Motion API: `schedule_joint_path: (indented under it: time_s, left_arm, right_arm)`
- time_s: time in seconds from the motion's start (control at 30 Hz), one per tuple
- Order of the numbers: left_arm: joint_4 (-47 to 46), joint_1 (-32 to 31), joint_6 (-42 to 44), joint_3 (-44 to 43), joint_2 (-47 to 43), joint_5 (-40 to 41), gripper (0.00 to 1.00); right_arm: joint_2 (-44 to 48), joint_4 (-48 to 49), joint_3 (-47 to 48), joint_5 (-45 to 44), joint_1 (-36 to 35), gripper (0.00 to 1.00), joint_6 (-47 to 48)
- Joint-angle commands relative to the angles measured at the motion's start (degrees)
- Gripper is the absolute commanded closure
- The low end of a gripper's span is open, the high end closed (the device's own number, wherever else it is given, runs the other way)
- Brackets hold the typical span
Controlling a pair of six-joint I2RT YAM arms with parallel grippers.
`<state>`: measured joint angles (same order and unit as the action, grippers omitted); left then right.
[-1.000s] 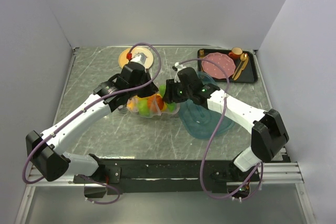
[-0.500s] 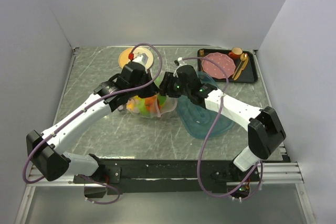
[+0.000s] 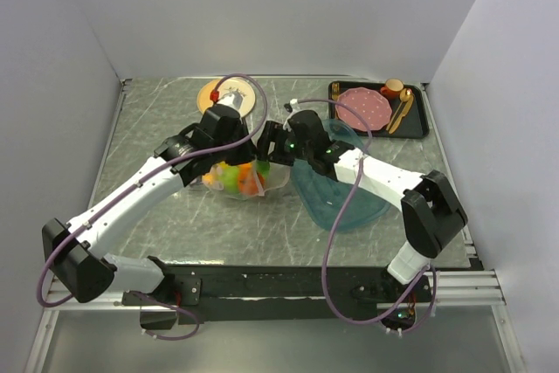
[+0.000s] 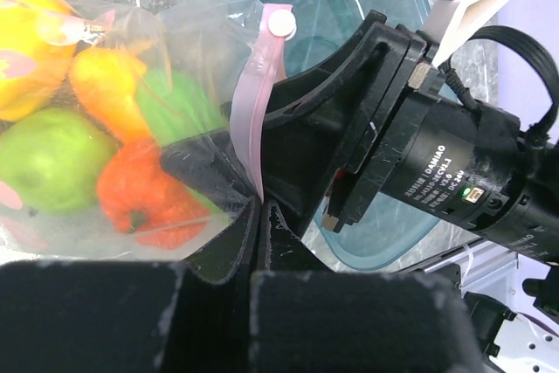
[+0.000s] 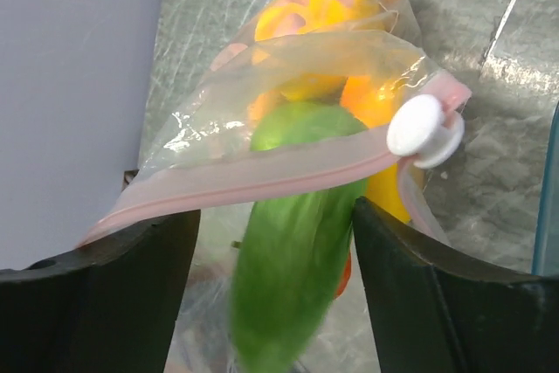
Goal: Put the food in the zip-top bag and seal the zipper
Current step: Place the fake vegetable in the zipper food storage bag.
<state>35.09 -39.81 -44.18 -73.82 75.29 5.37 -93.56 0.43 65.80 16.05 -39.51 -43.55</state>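
1. The left pincer (image 4: 260,216) is clamped on one end of the pink zipper (image 4: 249,111). The right pincer (image 5: 272,216) stands wide apart, reaching past the strip into the bag's mouth.
2. The zip-top bag (image 3: 272,179) lies on the marbled table top between both arms, beside a teal tray (image 3: 349,203). The food is inside: green apple (image 4: 44,159), tomato (image 4: 140,194), yellow pepper (image 4: 26,32), cucumber (image 5: 293,277).
3. Risk: the cucumber crowds the track and could jam the slider or keep the lips apart.
4. Risk: a hard pull could slip the thin strip from the left grip, bunching the floppy bag.
5. Whether the track is sealed anywhere cannot be told.
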Motion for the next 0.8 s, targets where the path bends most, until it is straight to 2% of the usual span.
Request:
schedule_joint_path:
  time_s: [0.0, 0.2, 0.37, 0.47, 0.53, 0.57, 0.6, 0.67, 0.77]
  left_arm:
    - [-4.33, -0.53, -0.81, -1.32, -2.42, -0.18, 0.99]
    - [-2.84, -0.53, -1.43, -2.20, -3.22, 3.42, 0.99]
    - [-1.87, -0.53, -1.34, -3.17, -3.30, 5.27, 0.99]
    - [-2.04, -0.44, -1.61, -3.34, -3.22, 4.92, 0.99]
    - [-1.87, -0.44, -1.61, -3.61, -3.04, 5.01, 0.99]
    - [-1.78, -0.44, -1.61, -3.96, -2.95, 5.09, 0.99]
    - [-1.61, -0.44, -1.43, -4.14, -2.95, 5.01, 0.99]
    - [-1.69, -0.53, -1.26, -4.49, -2.86, 4.65, 0.99]
    - [-1.26, -0.44, -1.34, -4.75, -3.04, 5.00, 0.99]
  right_arm:
    - [3.90, -0.07, 1.34, -1.63, -1.80, 0.19, 3.90]
    - [12.14, -8.33, -0.23, -12.95, -1.89, 0.15, 8.30]
    - [20.95, -8.60, -4.97, -17.81, -1.80, 0.14, 10.24]
    - [23.33, -12.46, -5.68, -21.14, -1.72, 0.15, 9.89]
    - [24.04, -15.00, -6.56, -22.90, -1.63, 0.17, 9.54]
    - [24.12, -15.19, -8.22, -22.82, -1.63, 0.20, 9.54]
    - [23.95, -15.28, -8.93, -22.65, -1.45, 0.28, 9.36]
    - [23.69, -14.76, -10.94, -21.16, -1.10, 0.30, 8.75]
    - [22.72, -12.47, -11.57, -19.40, -1.01, 0.42, 8.57]
